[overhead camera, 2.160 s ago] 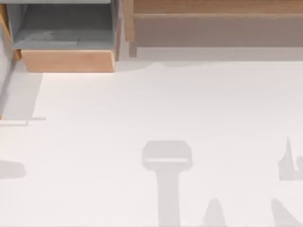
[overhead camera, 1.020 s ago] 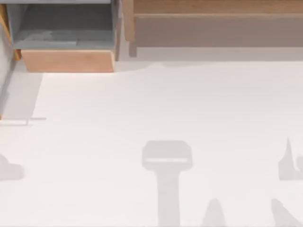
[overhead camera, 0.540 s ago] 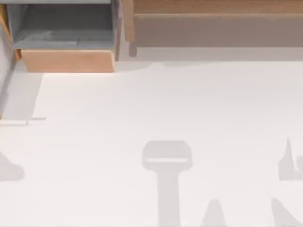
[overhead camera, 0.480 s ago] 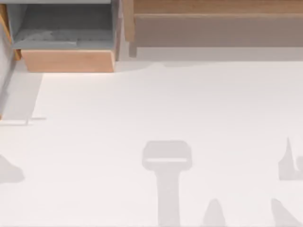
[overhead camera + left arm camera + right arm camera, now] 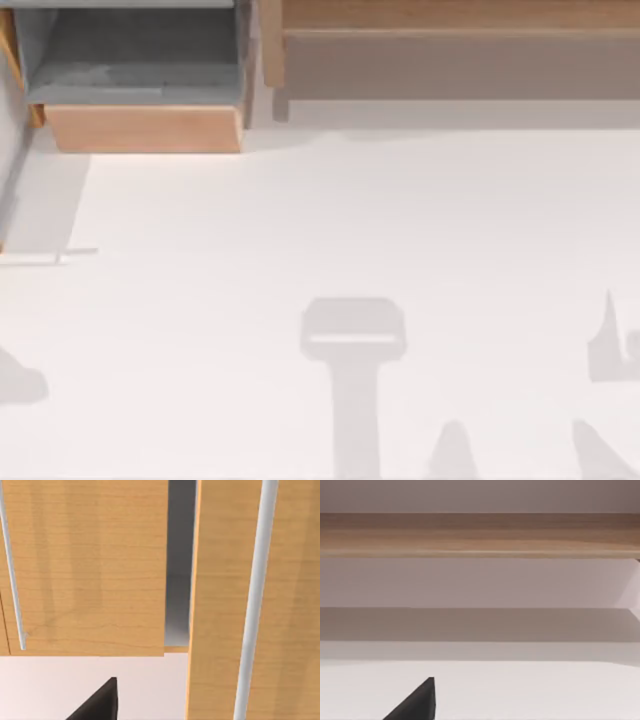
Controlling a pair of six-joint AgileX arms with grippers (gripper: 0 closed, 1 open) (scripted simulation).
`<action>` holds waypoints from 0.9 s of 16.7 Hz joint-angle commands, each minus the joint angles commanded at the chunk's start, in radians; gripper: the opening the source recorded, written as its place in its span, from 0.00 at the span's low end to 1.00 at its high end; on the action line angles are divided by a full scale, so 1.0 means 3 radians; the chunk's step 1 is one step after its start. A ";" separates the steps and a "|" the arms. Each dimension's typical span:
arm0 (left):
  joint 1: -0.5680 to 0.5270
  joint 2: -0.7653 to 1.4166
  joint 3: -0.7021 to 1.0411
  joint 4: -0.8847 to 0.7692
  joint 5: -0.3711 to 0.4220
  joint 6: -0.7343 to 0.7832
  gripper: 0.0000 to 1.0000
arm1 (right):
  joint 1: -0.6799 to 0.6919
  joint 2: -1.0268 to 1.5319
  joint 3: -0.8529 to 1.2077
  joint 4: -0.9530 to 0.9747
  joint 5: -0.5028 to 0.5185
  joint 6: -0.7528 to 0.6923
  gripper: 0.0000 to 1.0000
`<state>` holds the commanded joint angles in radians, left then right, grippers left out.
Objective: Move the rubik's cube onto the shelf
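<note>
The rubik's cube is out of view. The shelf (image 5: 450, 16) runs along the back right of the top view as a light-brown wooden ledge with a grey-brown panel below it. In the right wrist view the shelf (image 5: 480, 535) stretches straight across, beyond white table. A dark part of my right gripper (image 5: 417, 702) pokes in at that picture's edge. A dark part of my left gripper (image 5: 100, 704) pokes in likewise, over white table and facing wooden panels.
A wooden box (image 5: 145, 128) with a grey interior stands at the back left. The wooden panels (image 5: 85, 565) before the left wrist carry silver bar handles (image 5: 255, 595), with a grey gap between them. Arm shadows lie on the white table (image 5: 320, 230) near its front.
The shadow at the table's left edge has shrunk and slipped a little toward the front. The shadows at the front middle and right have stayed as they were.
</note>
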<state>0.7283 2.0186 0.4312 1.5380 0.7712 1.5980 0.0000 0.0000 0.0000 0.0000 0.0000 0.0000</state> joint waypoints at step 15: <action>0.0475 -0.0072 0.2423 -0.3166 -0.1117 -0.1506 1.00 | 0.0000 0.0000 0.0000 0.0000 0.0000 0.0000 1.00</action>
<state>0.8707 1.9970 1.1580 0.5882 0.4362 1.1463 0.0000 0.0000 0.0000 0.0000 0.0000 0.0000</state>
